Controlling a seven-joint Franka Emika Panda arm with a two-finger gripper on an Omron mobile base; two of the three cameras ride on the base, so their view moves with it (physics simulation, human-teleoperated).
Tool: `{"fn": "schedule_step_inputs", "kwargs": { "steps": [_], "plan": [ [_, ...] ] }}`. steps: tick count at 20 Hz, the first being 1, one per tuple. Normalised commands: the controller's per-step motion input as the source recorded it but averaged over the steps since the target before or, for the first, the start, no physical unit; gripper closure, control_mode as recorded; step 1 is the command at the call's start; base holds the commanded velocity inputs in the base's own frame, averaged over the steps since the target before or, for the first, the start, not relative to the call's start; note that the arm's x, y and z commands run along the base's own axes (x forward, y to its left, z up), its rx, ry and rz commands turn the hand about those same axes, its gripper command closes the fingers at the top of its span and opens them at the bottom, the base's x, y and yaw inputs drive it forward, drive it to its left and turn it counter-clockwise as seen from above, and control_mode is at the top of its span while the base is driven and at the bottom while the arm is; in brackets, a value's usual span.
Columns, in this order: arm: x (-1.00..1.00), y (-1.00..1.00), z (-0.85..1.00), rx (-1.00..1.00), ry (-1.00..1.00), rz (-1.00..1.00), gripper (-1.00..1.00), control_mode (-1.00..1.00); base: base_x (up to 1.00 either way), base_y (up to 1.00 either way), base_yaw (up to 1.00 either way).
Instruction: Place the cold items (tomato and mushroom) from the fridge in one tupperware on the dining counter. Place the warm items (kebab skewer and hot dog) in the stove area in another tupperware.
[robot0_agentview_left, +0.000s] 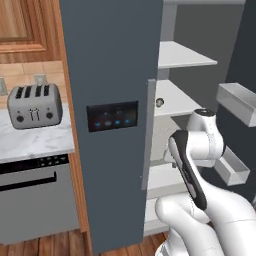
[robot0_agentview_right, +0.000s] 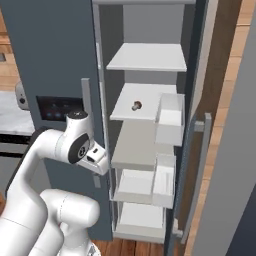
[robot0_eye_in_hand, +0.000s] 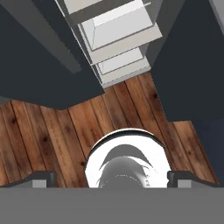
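Standing open right in front of the robot, the fridge (robot0_agentview_right: 60, 60) is showing its white shelves (robot0_agentview_right: 147, 57), and a small brownish lump that looks like the mushroom (robot0_agentview_right: 136, 105) is sitting on the second shelf down. In the left base view the same lump (robot0_agentview_left: 159, 102) is peeking out just past the grey handle (robot0_agentview_left: 148, 135), too tiny to read properly. Any tomato is hidden from me, maybe tucked behind the door bins (robot0_agentview_right: 170, 120) or the arm. The fingers (robot0_eye_in_hand: 112, 178) are spread wide apart with nothing between them, pointing down at the wooden floor (robot0_eye_in_hand: 52, 135) in the hand view; only their tips (robot0_eye_in_hand: 41, 178) are poking up at the bottom. Off to the left a toaster (robot0_agentview_left: 34, 104) is sitting on a marble desk (robot0_agentview_left: 35, 142).
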Motion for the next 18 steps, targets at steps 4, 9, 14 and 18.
{"fn": "schedule_step_inputs", "kwargs": {
  "steps": [4, 9, 14, 18],
  "plan": [
    [0.0, 0.0, 0.0, 0.0, 0.0, 0.0, -1.0, 1.0, 0.11, -0.28, -0.11],
    [0.0, 0.0, 0.0, 0.0, 0.0, 0.0, -1.0, 1.0, 0.29, -0.15, -0.2],
    [0.0, 0.0, 0.0, 0.0, 0.0, 0.0, -1.0, 1.0, 0.39, -0.22, -0.23],
    [0.0, 0.0, 0.0, 0.0, 0.0, 0.0, -1.0, 1.0, 0.39, -0.26, -0.13]
  ]
}}
